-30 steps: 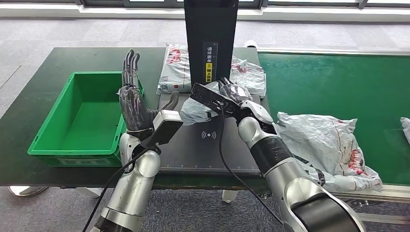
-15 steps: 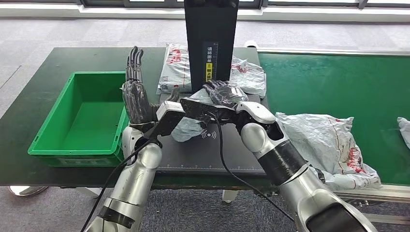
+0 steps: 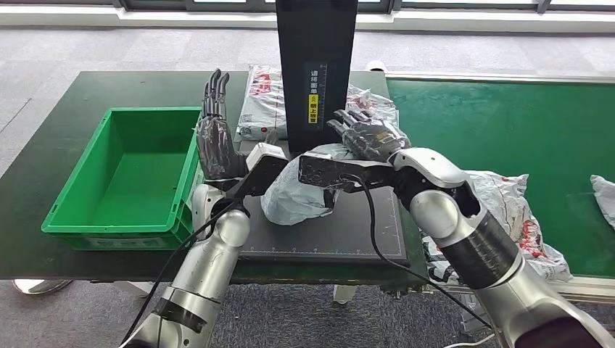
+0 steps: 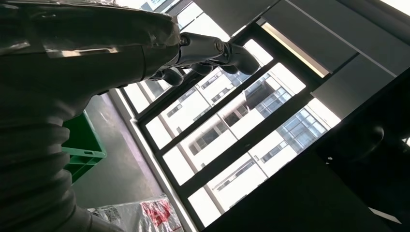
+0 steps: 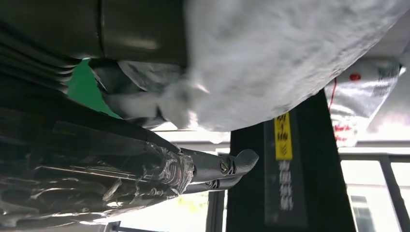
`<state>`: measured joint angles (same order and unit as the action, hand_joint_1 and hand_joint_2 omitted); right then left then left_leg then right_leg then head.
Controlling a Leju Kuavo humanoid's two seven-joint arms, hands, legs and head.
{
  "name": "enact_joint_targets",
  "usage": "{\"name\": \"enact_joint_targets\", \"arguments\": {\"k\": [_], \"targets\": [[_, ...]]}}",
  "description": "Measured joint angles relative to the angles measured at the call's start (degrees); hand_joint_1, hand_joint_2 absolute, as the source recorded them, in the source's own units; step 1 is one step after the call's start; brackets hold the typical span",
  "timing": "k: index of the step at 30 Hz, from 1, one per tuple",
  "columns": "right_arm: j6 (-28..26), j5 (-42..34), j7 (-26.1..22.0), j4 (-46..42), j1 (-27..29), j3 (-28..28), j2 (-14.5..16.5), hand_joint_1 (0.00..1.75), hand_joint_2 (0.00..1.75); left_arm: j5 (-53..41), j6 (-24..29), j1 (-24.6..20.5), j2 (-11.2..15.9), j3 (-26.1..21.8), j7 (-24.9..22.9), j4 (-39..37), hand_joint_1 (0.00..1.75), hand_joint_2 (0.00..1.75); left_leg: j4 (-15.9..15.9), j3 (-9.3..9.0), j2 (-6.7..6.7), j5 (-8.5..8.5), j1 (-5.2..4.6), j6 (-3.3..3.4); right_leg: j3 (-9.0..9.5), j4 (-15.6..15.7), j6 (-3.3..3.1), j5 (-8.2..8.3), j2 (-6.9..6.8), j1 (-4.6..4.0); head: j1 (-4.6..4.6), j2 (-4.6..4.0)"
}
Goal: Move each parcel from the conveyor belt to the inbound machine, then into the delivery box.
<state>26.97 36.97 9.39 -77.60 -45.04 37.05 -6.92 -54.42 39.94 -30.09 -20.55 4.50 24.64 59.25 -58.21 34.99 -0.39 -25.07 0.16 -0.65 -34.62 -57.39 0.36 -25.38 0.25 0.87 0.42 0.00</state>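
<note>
1. While we look down from the head view, our right hand (image 3: 368, 138) carries a grey parcel (image 3: 297, 192) just above the inbound machine's dark plate (image 3: 348, 232); the bag hangs under the hand and wrist, beside the machine's black post (image 3: 316, 65).
2. We judge the parcel soft and light: it sags and crumples like a thin plastic mailer, so it will likely fold, swing and slide in a loose hold.
3. We would take it at a bunched fold near its top, where the film gathers, rather than on a smooth face.
4. Our right fingers (image 3: 353, 122) reach toward the post, and the right wrist view has the bag pressed against the hand; just how they clamp it we cannot tell.
5. Our left hand (image 3: 215, 145) stands upright with fingers straight and together, holding nothing, between the parcel and the green delivery box (image 3: 80, 228).
6. That box on the desk (image 3: 43, 159) shows a bare green floor.
7. Another bag (image 3: 508, 217) lies on the conveyor belt (image 3: 508, 123), and more bags (image 3: 261, 101) sit behind the post.
</note>
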Motion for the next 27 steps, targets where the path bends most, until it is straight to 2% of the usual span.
{"name": "enact_joint_targets", "arguments": {"k": [7, 10, 14, 19, 24, 27], "targets": [[-1.59, 0.46, 0.31, -4.72, -0.67, -2.20, -3.51, 0.00, 0.00, -0.21, -0.01, 0.00, -0.01, 0.00, 0.21, -1.12, 0.00, 1.75, 0.00, -0.01, 0.01, 0.00, 0.01, 0.00, -0.02, 0.00, 0.00, 0.00, 0.01, -0.02, 0.00, 0.00], [-5.33, 1.10, -0.27, -6.50, -0.75, -4.07, -5.10, 0.00, 0.00, -0.99, 0.01, 0.10, 0.00, 0.00, 0.45, -1.47, 0.00, 1.75, 0.00, 0.00, -0.02, 0.00, 0.01, 0.00, -0.01, -0.01, 0.00, 0.00, -0.01, -0.01, 0.00, 0.00], [-11.04, 2.08, 0.31, -9.71, -2.30, -9.39, -7.28, 0.00, 0.00, -1.82, 0.01, 1.13, 0.00, -0.02, 1.22, -1.55, 0.00, 1.75, 0.00, 0.03, -0.02, 0.00, -0.02, 0.01, 0.00, 0.00, 0.01, 0.00, -0.01, 0.02, 0.00, 0.00], [-12.67, 2.23, 0.66, -11.76, -3.79, -13.50, -9.61, 0.00, 0.00, -2.08, 0.02, 2.14, 0.00, -0.02, 1.51, -1.34, 0.00, 1.75, -0.02, 0.02, -0.01, -0.02, -0.03, 0.02, -0.01, 0.04, 0.02, 0.00, -0.01, 0.03, 0.00, 0.00], [-17.53, -0.58, -0.33, -14.37, -1.75, -18.72, -15.40, 0.00, 0.00, -2.89, 0.02, 4.10, 0.01, -0.32, 2.11, 0.22, 0.00, 1.75, -0.04, 0.04, -0.37, -0.02, -0.01, 0.05, 0.11, 0.05, 0.10, -0.06, -0.32, 0.01, 0.01, 0.00], [-20.12, -1.82, 0.62, -15.15, -0.52, -21.50, -17.61, 0.00, 0.00, -3.07, 0.02, 4.61, 0.02, -0.45, 2.19, 0.88, 0.00, 1.75, -0.04, 0.05, -0.29, -0.06, -0.03, 0.09, 0.10, 0.05, 0.11, -0.06, -0.24, 0.04, 0.01, 0.00]]}}
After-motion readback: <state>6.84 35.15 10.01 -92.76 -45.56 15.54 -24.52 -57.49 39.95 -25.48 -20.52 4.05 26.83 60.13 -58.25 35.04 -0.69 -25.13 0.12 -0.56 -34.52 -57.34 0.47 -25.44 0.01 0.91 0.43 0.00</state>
